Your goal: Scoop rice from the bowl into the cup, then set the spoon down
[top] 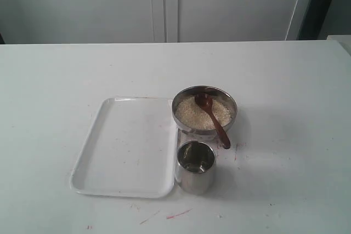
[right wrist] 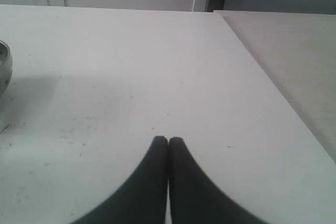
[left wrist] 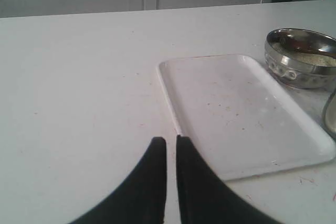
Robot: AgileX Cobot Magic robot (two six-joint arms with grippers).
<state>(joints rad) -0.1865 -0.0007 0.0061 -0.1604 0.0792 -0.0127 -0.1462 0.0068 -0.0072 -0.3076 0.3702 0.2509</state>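
Note:
The steel bowl (top: 204,92) stands mid-table and holds the pale rice (top: 189,112). In it rests the brown wooden spoon (top: 211,118), head in the grains and handle leaning over the front rim. Just in front stands the steel cup (top: 195,166), upright. Neither gripper shows in the exterior view. The left wrist view has my left gripper (left wrist: 171,140) over bare table by the tray's edge, fingers nearly together with nothing between; the bowl (left wrist: 294,66) and a sliver of the cup (left wrist: 331,114) lie beyond. My right gripper (right wrist: 168,139) is shut and empty.
A white rectangular tray (top: 129,146) lies left of the bowl and cup, also seen as the tray (left wrist: 236,108) in the left wrist view. A second, greyer tabletop (right wrist: 294,51) adjoins the white table's right edge. White cabinet doors stand behind.

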